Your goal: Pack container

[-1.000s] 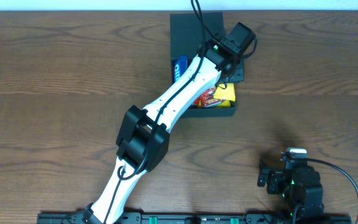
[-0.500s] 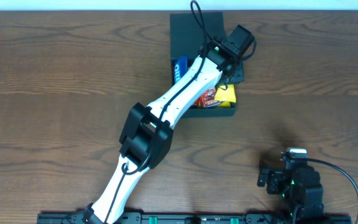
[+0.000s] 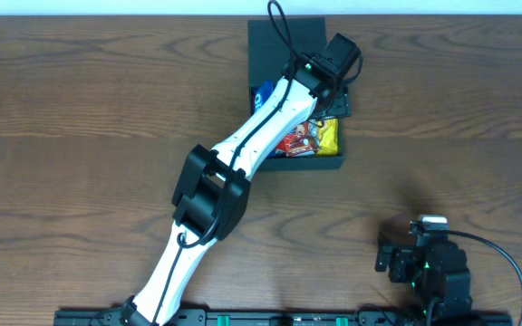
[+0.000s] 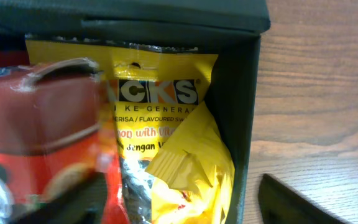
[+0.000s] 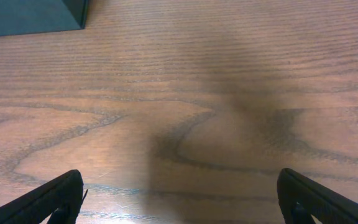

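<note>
Desk (image 3: 80, 118): dark brown wood, pronounced grain, with a soft shadow patch (image 5: 241, 118) in my right wrist view.

Yellow snack packet (image 4: 166, 124): lies flat, black lettering readable in part, punched hang hole near its top edge, lower half creased and folded.

Red snack packet (image 4: 36, 149): just beside the yellow one, overlapping its left edge. It is blurred in my left wrist view, so I cannot read the print.

Blue snack packet (image 3: 261, 96): white lettering, only partly visible, set apart from the red one on the overhead view.
</note>
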You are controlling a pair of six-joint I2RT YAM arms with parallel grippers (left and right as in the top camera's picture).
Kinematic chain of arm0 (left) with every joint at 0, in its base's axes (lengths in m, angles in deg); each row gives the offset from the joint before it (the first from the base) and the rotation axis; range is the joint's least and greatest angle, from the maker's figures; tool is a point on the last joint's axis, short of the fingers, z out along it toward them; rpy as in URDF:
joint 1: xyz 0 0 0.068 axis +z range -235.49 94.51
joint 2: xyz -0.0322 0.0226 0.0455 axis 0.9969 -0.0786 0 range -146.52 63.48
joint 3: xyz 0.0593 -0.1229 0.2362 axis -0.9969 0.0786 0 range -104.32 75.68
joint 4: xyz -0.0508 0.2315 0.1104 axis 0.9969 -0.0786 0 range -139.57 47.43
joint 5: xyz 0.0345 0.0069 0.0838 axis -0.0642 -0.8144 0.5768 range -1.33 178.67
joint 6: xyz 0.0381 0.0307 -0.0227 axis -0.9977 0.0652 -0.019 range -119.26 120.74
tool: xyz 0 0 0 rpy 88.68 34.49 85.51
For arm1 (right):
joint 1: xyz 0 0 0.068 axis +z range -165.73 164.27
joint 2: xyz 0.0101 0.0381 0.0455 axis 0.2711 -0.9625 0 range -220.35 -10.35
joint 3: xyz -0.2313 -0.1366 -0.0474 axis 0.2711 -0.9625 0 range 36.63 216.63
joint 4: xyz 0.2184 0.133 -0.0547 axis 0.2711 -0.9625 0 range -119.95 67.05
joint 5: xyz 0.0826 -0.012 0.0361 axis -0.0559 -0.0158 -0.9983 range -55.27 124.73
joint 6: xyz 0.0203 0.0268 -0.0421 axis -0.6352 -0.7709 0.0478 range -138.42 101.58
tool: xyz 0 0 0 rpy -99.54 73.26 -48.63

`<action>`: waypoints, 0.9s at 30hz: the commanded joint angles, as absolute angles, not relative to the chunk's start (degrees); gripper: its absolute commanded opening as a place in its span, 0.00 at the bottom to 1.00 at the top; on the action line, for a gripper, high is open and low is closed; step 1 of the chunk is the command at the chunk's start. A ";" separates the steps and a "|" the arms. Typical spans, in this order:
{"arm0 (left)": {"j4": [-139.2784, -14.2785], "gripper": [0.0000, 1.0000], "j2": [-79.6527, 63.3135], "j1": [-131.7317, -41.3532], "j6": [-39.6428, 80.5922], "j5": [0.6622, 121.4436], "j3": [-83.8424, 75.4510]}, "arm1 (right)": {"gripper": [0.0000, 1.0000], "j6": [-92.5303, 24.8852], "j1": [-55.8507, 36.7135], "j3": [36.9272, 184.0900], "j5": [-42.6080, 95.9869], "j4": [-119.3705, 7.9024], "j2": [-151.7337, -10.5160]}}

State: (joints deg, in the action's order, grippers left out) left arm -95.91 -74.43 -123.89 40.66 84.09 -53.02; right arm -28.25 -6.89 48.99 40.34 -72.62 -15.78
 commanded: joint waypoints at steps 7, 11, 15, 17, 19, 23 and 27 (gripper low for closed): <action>-97.33 0.98 -73.64 -123.75 40.27 84.66 -54.75 | 0.99 -27.77 -7.83 48.47 40.30 -73.08 -15.35; -98.47 0.96 -69.25 -124.61 37.36 88.66 -54.77 | 0.99 -27.77 -7.83 48.47 40.30 -73.08 -15.35; -99.39 0.95 -63.17 -126.09 33.01 92.24 -54.77 | 0.99 -27.77 -7.83 48.47 40.30 -73.06 -15.35; -99.52 0.95 -60.33 -126.94 30.63 92.22 -54.79 | 0.99 -27.79 -7.83 48.47 40.30 -73.08 -15.35; -99.94 0.96 -57.31 -128.10 26.82 92.29 -54.77 | 0.99 -27.77 -7.83 48.47 40.30 -73.08 -15.35; -106.78 0.96 -52.62 -130.68 25.16 101.51 -54.77 | 0.99 -27.77 -7.83 48.47 40.30 -73.06 -15.35; -115.63 0.95 -49.27 -132.78 25.16 112.72 -54.40 | 0.99 -27.77 -7.83 48.47 40.30 -73.08 -15.35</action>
State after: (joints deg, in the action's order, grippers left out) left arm -112.77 -50.67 -132.08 27.04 101.82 -54.05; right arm -28.23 -6.89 48.99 40.34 -72.62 -15.78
